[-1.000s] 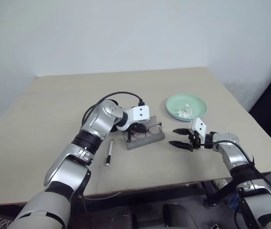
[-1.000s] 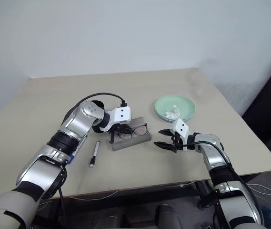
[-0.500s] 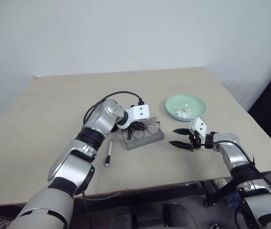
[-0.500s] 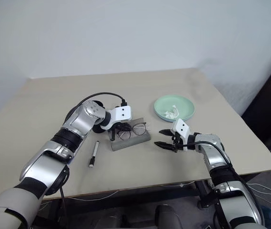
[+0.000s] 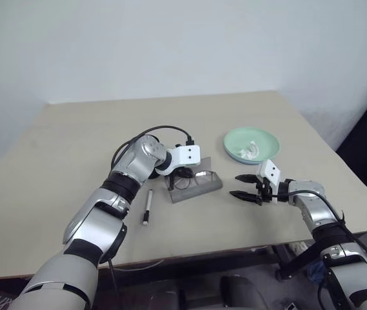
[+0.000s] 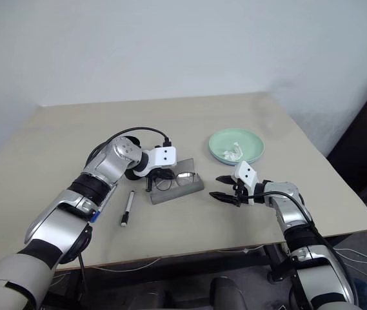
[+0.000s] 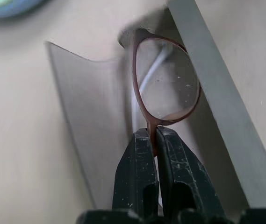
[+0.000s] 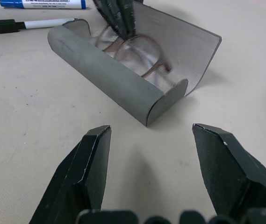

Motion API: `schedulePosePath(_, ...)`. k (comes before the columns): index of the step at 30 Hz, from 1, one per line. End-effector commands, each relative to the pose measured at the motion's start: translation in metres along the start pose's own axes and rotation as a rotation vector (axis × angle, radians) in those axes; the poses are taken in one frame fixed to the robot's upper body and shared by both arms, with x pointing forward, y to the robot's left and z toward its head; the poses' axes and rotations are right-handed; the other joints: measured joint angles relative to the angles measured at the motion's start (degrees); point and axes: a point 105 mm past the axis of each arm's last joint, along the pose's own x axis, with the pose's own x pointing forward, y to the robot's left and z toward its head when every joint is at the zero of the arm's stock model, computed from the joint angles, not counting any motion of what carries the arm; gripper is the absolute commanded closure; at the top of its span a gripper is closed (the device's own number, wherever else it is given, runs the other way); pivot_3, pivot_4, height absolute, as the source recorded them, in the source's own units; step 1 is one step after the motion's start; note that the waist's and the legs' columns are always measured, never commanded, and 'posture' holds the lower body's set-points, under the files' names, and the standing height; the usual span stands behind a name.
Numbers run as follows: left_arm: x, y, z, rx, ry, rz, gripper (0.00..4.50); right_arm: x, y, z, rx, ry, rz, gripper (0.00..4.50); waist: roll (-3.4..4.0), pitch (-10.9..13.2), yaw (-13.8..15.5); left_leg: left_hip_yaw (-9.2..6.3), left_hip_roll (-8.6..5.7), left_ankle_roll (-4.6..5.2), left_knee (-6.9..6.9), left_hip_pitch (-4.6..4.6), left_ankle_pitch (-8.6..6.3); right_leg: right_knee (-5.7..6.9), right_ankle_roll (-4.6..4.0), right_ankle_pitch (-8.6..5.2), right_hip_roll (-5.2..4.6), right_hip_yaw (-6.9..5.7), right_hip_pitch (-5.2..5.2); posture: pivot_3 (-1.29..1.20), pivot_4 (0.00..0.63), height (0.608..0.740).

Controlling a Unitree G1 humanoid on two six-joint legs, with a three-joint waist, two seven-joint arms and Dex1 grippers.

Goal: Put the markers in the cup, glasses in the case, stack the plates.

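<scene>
near the middle of the head view, the left claw (image 5: 184, 175) is pinched tight on the glasses (image 7: 165, 81), gripping the frame at the bridge and holding them inside the open grey case (image 5: 196, 187). the case lies just right of centre on the worktop (image 5: 60, 148), its long axis running left to right and tipped slightly up toward the right, and the lenses sit along that same line between the trough and the raised lid. letting go looks like the next step, since the glasses seem low enough to settle. right of the case, the right claw (image 5: 242, 186) hovers with its jaws spread and nothing in them, pointing at the case's near end; the left is the closer arm for shutting the lid. a marker (image 5: 148, 206) lies left of the case; the plates (image 5: 252, 144) sit upper right.
</scene>
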Motion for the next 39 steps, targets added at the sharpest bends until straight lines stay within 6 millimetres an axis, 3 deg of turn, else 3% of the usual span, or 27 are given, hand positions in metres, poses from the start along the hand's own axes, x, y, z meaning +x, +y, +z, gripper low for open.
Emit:
schedulePosePath(1,-0.002,-0.001,0.001,0.036,0.013,-0.012,4.47,0.001,-0.007,0.018,-0.060,-0.039,-0.009,1.48,0.00,0.0,0.0,0.00,0.00,0.00,0.00,0.00,0.00,0.00,0.00,0.00,0.00,0.00,0.00,0.00,0.000,0.733)
schedulePosePath(9,0.002,-0.008,0.006,0.004,-0.022,-0.053,4.47,0.001,-0.008,0.018,-0.064,-0.038,-0.009,1.48,0.00,0.0,0.0,-0.01,0.00,0.00,0.00,0.01,0.00,0.01,0.00,0.00,0.00,0.00,0.01,0.00,0.000,0.733)
schedulePosePath(12,0.001,-0.007,0.007,-0.003,-0.027,-0.048,3.84,0.000,-0.009,0.018,-0.064,-0.036,-0.009,1.48,0.00,0.0,0.0,-0.01,-0.01,0.00,0.00,-0.01,0.00,0.00,0.00,0.00,0.00,0.01,0.01,0.00,0.000,0.733)
schedulePosePath(17,-0.002,-0.002,0.013,-0.021,-0.058,-0.029,2.15,0.000,-0.009,0.018,-0.066,-0.035,-0.009,1.48,0.00,0.0,0.0,-0.01,-0.01,0.00,0.00,0.00,0.00,0.00,0.00,0.00,0.00,0.01,0.02,0.00,0.000,0.733)
schedulePosePath(31,-0.027,0.038,0.056,-0.076,-0.236,0.151,2.15,0.000,-0.009,0.018,-0.065,-0.033,-0.002,1.48,-0.01,0.0,0.0,-0.04,-0.02,0.01,0.00,-0.03,0.00,-0.02,0.00,0.00,0.00,0.00,0.01,0.00,0.000,0.733)
schedulePosePath(36,-0.031,0.052,0.051,-0.060,-0.199,0.238,2.15,0.000,-0.009,0.018,-0.064,-0.032,-0.001,1.48,-0.01,0.0,0.0,-0.03,-0.02,0.01,0.00,-0.01,0.01,0.00,0.01,0.00,0.00,0.00,0.01,0.00,0.000,0.733)
schedulePosePath(39,-0.030,0.056,0.041,-0.011,-0.137,0.274,2.99,0.000,-0.009,0.019,-0.065,-0.033,-0.003,1.48,-0.01,0.0,0.0,-0.02,-0.02,0.01,0.00,0.01,0.01,0.00,0.01,0.00,0.01,0.00,0.01,0.00,0.000,0.733)
